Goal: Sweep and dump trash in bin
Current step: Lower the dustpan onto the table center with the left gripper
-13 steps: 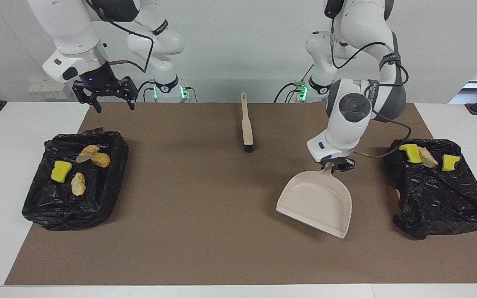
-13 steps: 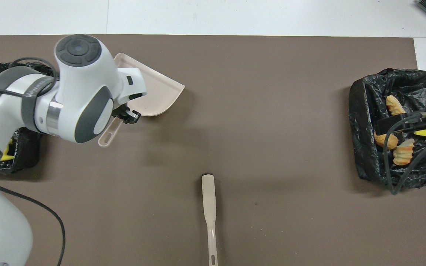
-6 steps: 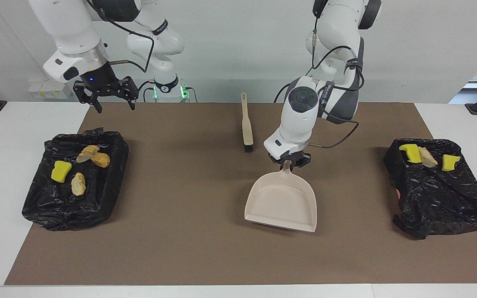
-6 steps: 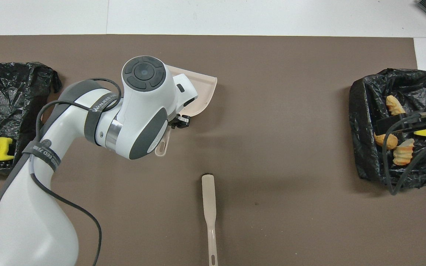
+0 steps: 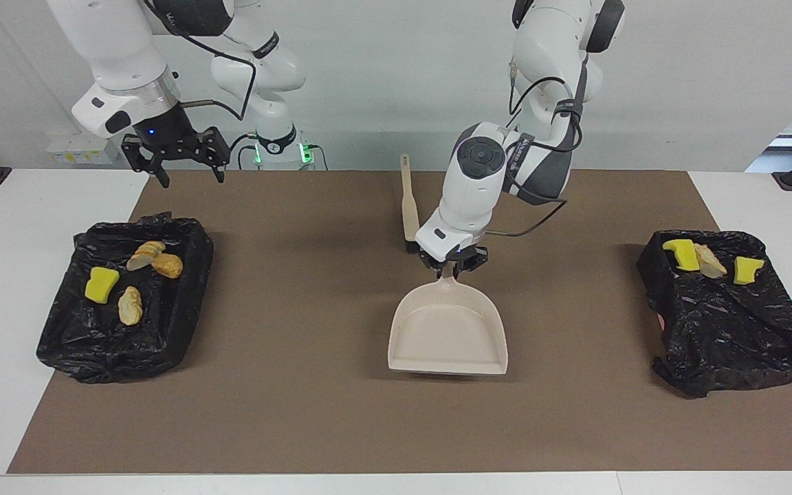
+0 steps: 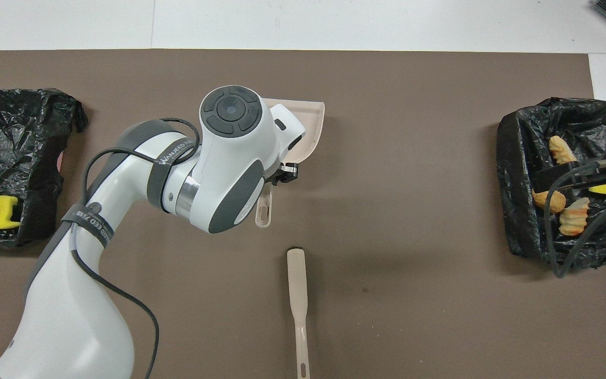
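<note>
My left gripper (image 5: 452,266) is shut on the handle of the beige dustpan (image 5: 447,331), which is empty and is held in the air over the middle of the brown mat, its mouth turned away from the robots. In the overhead view the left arm hides most of the dustpan (image 6: 312,120). All the trash I see lies in the two black-lined bins. The bin (image 5: 66,344) at the right arm's end holds a yellow sponge (image 5: 101,284) and several bread-like pieces (image 5: 130,305). The bin (image 5: 733,330) at the left arm's end holds two yellow chunks (image 5: 682,253) and a beige crumb (image 5: 710,261). My right gripper (image 5: 190,173) waits open in the air by its bin.
The beige brush (image 5: 409,206) lies on the mat (image 5: 286,412) between the dustpan and the robots, bristles toward the pan. In the overhead view the brush (image 6: 297,295) points lengthwise away from the robots. The right arm's cable hangs over its bin (image 6: 518,158).
The left arm carried the dustpan from beside its own end's bin to the middle of the mat and turned it a little, so its mouth faces straight away from the robots. The right arm stayed still.
</note>
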{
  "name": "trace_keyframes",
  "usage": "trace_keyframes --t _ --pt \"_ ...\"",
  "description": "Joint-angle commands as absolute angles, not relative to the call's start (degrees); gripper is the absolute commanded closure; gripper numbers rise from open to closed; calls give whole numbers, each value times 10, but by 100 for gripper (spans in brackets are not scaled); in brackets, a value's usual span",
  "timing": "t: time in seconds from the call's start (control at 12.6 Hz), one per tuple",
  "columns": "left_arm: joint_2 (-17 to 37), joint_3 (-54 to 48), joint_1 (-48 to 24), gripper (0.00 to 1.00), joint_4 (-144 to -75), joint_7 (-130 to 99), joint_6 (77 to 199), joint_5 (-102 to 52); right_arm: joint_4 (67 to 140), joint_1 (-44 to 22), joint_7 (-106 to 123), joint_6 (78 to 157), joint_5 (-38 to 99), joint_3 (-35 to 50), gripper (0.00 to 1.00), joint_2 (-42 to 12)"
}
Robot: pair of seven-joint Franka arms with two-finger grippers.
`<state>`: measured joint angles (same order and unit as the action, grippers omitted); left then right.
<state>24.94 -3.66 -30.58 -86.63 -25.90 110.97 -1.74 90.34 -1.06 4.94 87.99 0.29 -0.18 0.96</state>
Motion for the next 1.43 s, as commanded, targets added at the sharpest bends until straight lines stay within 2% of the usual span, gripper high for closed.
trace_keyframes --t 0.0,0.72,0.8,0.96,1.19,1.27,1.35 --pt "283 -25 -332 100 -843 -272 1131 -22 904 -4 47 886 0 4 0 11" --pt "307 -26 -351 100 -845 -309 1149 -28 904 -4 47 886 0 4 0 11" --pt "306 -26 -351 92 -846 -309 1149 -29 904 -4 47 886 0 4 0 11" --pt "306 -26 -351 58 -846 -308 1145 -28 904 -4 47 885 0 4 0 11" --pt "299 -25 -350 27 -845 -309 1143 -21 904 -4 47 885 0 4 0 11" --pt "293 -21 -345 7 -845 -309 1140 -17 904 -4 47 886 0 4 0 11" --pt "277 -19 -340 0 -851 -308 1139 2 904 -4 47 886 0 4 0 11"
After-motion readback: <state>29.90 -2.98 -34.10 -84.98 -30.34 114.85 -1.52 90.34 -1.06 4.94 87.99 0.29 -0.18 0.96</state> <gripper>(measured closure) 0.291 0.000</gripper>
